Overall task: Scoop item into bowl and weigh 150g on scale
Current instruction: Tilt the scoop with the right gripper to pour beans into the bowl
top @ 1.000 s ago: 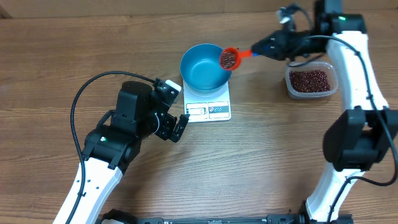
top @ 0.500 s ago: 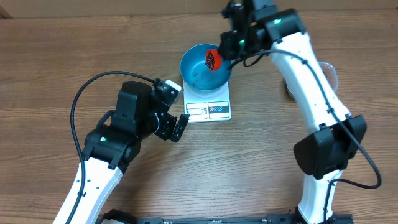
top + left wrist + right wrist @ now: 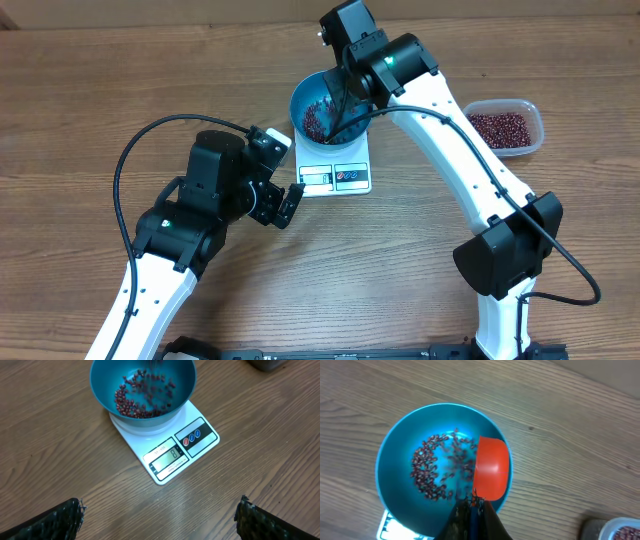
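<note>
The blue bowl (image 3: 302, 100) stands on the white scale (image 3: 345, 178). Dark red-brown beans (image 3: 131, 404) lie scattered in its bottom, and some blur in mid-fall. My right gripper (image 3: 471, 506) is shut on the blue handle of an orange scoop (image 3: 491, 474). The scoop is tipped over inside the bowl (image 3: 390, 460), its back facing the camera. In the overhead view the right gripper (image 3: 343, 108) hangs over the bowl's right half. My left gripper (image 3: 160, 517) is open above bare wood just left of the scale (image 3: 200, 445), whose display shows a single digit.
A clear plastic tub (image 3: 535, 125) holding more beans (image 3: 500, 128) sits to the right of the scale. The left arm (image 3: 215, 195) rests left of the scale, its black cable looping over the table. The right arm arches across from the front right.
The right arm swung left from beside the tub to over the bowl and tipped the full scoop. Beans now lie in the bowl. The left arm has not moved.
</note>
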Motion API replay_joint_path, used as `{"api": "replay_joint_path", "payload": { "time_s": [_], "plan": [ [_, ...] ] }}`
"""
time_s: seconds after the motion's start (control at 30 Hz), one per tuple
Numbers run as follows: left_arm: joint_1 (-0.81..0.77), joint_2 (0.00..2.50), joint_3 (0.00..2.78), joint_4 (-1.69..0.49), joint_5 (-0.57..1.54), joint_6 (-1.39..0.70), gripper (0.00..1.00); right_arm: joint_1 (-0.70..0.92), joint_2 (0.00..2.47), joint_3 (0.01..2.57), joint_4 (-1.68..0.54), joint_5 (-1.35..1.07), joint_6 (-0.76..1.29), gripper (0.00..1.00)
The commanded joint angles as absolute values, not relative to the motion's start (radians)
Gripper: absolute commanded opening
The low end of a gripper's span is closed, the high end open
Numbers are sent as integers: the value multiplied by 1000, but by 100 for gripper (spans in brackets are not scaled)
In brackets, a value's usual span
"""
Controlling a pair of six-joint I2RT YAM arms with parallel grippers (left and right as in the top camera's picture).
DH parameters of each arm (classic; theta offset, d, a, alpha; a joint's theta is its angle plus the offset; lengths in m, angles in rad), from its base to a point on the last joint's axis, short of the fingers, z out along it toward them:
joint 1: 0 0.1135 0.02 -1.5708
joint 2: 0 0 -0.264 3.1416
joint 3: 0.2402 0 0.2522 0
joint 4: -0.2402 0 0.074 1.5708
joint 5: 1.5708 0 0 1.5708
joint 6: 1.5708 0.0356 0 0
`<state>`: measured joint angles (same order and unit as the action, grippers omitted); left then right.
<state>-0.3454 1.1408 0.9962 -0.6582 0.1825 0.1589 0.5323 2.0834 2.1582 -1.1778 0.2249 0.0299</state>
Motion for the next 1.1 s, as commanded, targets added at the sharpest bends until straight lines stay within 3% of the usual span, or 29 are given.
{"api": "replay_joint_path", "payload": {
  "time_s": [0.0, 0.47, 0.73, 1.07],
  "plan": [
    [-347, 1139, 1019, -657, 176, 149, 99, 531, 2083, 2190, -1176, 268, 36, 4],
    [-347, 1139, 1019, -657, 176, 149, 99, 524, 2074, 2191, -1182, 142, 0, 4],
    [-347, 1139, 1019, -657, 176, 149, 100, 435, 1999, 2195, -1180, -55, -20, 4],
    [-347, 1139, 1019, -657, 176, 149, 100, 462, 1999, 2194, -1212, 21, -40, 4]
  ]
}}
